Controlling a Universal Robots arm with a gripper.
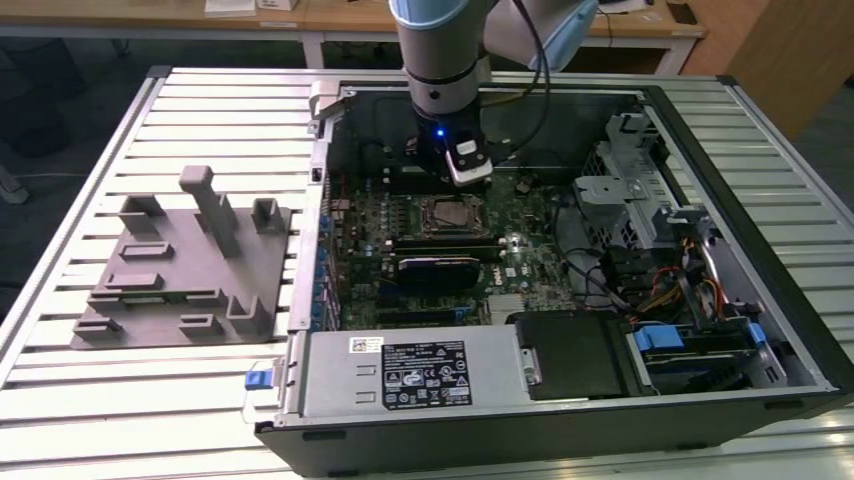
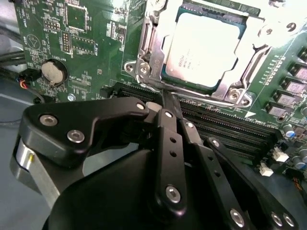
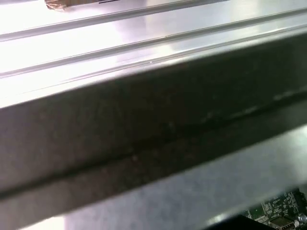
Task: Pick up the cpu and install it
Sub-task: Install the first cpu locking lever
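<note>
The cpu (image 2: pixel 201 50) is seen seated in the socket (image 2: pixel 152 57), just beyond the gripper (image 2: pixel 165 98), whose jaws are pressed together empty; clearance from the socket is best kept.

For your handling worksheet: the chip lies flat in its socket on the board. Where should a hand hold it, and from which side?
Probably by two opposite edges of the chip, coming straight down from above: it lies flat, and the metal socket frame surrounds its sides.
</note>
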